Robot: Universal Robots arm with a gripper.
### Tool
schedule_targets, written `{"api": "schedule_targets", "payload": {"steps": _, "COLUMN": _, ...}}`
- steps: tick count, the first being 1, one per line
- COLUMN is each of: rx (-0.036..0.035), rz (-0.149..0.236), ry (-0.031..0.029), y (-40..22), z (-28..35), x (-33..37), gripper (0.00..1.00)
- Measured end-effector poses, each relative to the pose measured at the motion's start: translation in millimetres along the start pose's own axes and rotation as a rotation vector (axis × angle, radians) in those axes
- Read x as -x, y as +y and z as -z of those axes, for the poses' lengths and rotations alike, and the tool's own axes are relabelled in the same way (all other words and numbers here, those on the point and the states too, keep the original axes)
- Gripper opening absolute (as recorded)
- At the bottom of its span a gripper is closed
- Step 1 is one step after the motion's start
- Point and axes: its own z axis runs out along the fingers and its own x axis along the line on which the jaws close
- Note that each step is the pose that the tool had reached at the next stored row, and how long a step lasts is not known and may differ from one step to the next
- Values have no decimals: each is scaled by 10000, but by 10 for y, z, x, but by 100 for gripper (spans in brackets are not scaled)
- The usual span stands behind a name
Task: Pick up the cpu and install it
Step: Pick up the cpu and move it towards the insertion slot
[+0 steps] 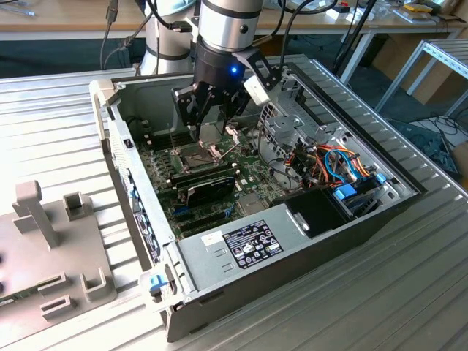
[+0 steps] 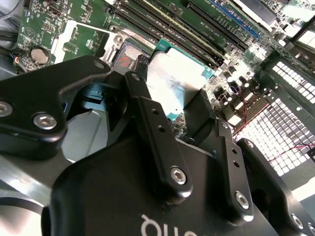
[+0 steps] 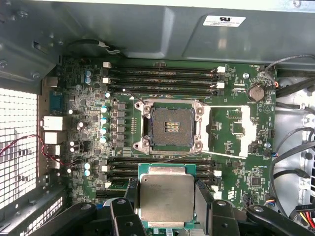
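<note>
- The computer case lies open on its side on a ribbed metal table, with the socket near the middle of its floor.
- The arm reaches down into the case from directly above the socket.
- The motherboard surrounds the socket. Long memory slots run along two opposite sides of it.
- A black expansion card sits just beside the socket, on the side nearer the exterior camera.
- The gripper is closed on the cpu, with one black finger pressed to each of two opposite edges.
- In the first wrist view the socket is bare, with its contact field exposed and nothing seated in it.
- The cpu is held flat with its metal top facing up, clear of the socket. It looks slightly off to one side of the socket, though the camera angle makes the real offset and height hard to judge.
- In the second wrist view the cpu sits squarely between the fingers.
- To do this step well, I judge the chip must stay level, with its edges parallel to the socket's and its marked corner matched to the socket's. It should never slide sideways across the contacts, which bend easily.
</note>
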Motion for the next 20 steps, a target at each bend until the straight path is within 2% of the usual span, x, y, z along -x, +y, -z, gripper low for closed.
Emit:
{"api": "schedule_targets", "payload": {"steps": 11, "rx": 0, "rz": 0, "ry": 0, "y": 5, "z": -34, "x": 5, "gripper": 55}}
{"api": "schedule_targets", "payload": {"steps": 20, "rx": 0, "rz": 0, "ry": -1, "y": 5, "z": -37, "x": 5, "gripper": 55}}
